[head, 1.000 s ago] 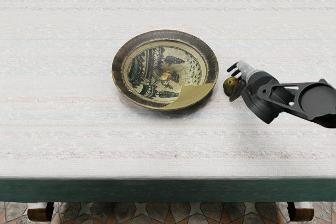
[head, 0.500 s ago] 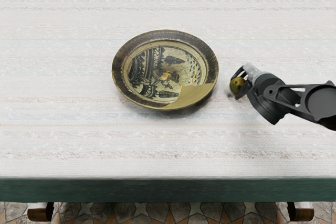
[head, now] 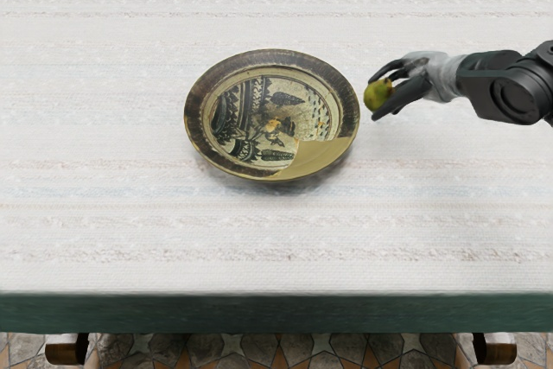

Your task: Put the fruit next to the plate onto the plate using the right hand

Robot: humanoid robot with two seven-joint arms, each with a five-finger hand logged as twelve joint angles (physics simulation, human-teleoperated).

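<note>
Since the earlier frames the right hand (head: 416,75) has risen and swung toward the far side of the table, carrying the fruit (head: 377,94) with it. The forearm now comes in nearly level from the right edge. Its dark fingers (head: 403,95) are curled partway around the small yellow-green fruit, some arching over the top and one closing from beneath, so the fruit sits pinched at the fingertips rather than deep in the palm. The fruit hangs just beside the right rim of the patterned plate (head: 197,101), apart from it and not yet over it, and it seems clear of the white tablecloth (head: 130,213). Small, round and smooth-looking, the fruit is probably light but apt to roll or slip from a fingertip pinch. A hold across its widest part with opposing fingers suits it best, and a low release over the plate's well should keep it from rolling off. The left arm is out of view.
</note>
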